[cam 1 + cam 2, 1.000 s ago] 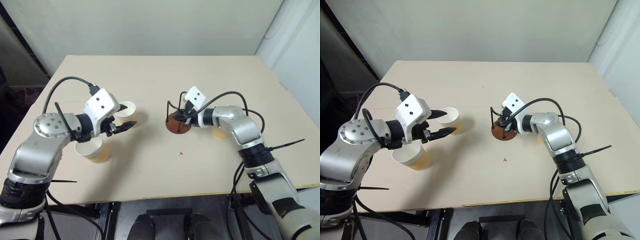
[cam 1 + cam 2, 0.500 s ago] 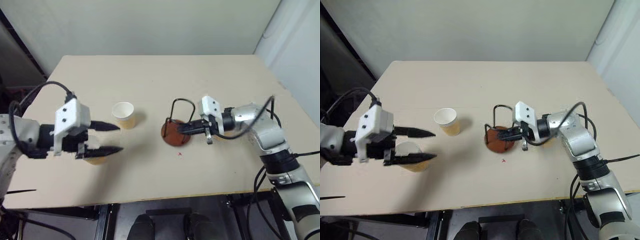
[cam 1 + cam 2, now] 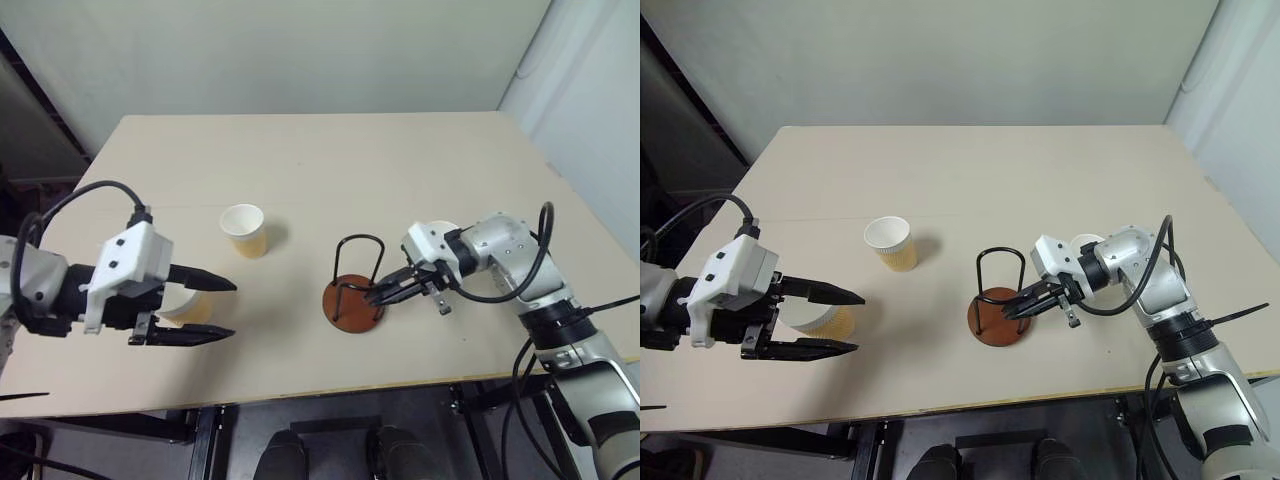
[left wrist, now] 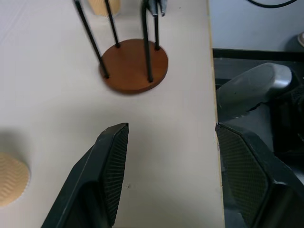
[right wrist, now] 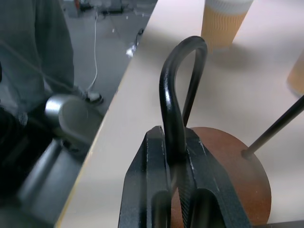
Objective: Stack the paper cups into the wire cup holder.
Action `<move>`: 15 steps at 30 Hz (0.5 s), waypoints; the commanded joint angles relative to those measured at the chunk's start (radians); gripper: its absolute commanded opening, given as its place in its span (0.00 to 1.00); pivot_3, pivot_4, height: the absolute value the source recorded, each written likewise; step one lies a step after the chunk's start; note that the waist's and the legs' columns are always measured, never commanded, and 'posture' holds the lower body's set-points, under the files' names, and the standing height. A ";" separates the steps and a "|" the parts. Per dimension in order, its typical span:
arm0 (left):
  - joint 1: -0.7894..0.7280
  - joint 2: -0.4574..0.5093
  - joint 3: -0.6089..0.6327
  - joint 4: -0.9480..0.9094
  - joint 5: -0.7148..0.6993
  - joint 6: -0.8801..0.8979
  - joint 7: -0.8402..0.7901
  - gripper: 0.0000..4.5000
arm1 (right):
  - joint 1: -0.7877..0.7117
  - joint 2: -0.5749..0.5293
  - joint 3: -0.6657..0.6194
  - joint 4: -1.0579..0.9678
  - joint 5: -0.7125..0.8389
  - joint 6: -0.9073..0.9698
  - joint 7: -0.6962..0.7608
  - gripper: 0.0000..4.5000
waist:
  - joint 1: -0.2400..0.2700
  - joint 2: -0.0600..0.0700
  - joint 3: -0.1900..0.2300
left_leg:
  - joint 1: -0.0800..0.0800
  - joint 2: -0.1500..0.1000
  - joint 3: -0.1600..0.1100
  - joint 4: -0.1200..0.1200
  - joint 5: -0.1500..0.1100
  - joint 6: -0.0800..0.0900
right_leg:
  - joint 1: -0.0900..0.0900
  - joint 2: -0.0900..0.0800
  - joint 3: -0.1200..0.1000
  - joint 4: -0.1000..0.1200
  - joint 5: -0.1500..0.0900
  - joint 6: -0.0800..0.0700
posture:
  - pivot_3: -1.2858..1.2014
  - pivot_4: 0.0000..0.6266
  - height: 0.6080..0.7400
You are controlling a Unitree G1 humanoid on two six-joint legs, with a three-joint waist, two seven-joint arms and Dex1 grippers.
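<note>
Pinched on a wire loop, the right gripper (image 3: 1018, 306) has dragged the wire cup holder (image 3: 999, 297) nearer the worktop's (image 3: 970, 180) front edge, while the left gripper (image 3: 845, 322), fingers spread and empty, has drawn back beside one paper cup (image 3: 824, 320), another cup (image 3: 891, 244) standing apart.

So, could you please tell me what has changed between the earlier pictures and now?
The right pincer, shut on a black wire loop, dragged the wire cup holder with its reddish-brown disc base toward the table's near edge. The open left pincer drew back off the upright yellow paper cup, which stayed put.
</note>
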State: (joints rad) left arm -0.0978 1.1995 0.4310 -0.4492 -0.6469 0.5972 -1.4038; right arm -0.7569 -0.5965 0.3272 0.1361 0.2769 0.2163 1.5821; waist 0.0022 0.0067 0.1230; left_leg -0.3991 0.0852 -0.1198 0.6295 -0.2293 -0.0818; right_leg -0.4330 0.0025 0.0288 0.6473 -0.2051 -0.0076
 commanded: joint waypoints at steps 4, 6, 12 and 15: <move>0.025 0.008 0.062 -0.015 -0.007 -0.011 0.011 0.70 | -0.047 0.009 -0.007 0.038 -0.014 -0.018 0.017 0.19 | -0.001 0.000 0.000 | 0.000 0.000 0.000 0.000 0.000 0.000 | -0.001 0.000 0.000 0.000 0.001 -0.001 | 0.52 0.24 1.00; 0.028 0.010 0.070 -0.010 -0.006 -0.014 0.009 0.70 | -0.051 -0.002 -0.005 0.038 -0.017 -0.015 0.025 0.34 | -0.001 0.000 0.000 | -0.001 0.000 0.000 0.000 0.000 0.000 | -0.001 0.000 0.000 0.000 0.001 -0.001 | 0.52 0.24 1.00; 0.003 0.005 0.093 0.032 -0.005 -0.028 0.027 0.70 | -0.053 -0.168 -0.012 -0.043 0.028 -0.022 0.032 0.81 | 0.004 0.000 0.000 | -0.002 0.000 0.000 0.000 -0.001 0.000 | -0.001 0.000 0.000 0.000 0.000 -0.002 | 0.52 0.24 1.00; -0.055 -0.020 0.101 0.054 -0.026 -0.021 0.093 0.70 | -0.071 -0.276 -0.078 -0.067 0.042 -0.039 0.032 0.99 | 0.003 0.000 0.000 | -0.002 -0.001 0.000 0.000 -0.001 0.000 | -0.001 0.000 0.000 0.000 0.000 -0.002 | 0.52 0.24 1.00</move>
State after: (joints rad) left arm -0.1209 1.1846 0.4940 -0.3985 -0.6496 0.5863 -1.3485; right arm -0.7968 -0.8365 0.3175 0.1073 0.2916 0.1964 1.6099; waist 0.0057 0.0063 0.1229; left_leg -0.4016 0.0845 -0.1195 0.6295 -0.2304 -0.0820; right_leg -0.4338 0.0022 0.0289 0.6468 -0.2047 -0.0093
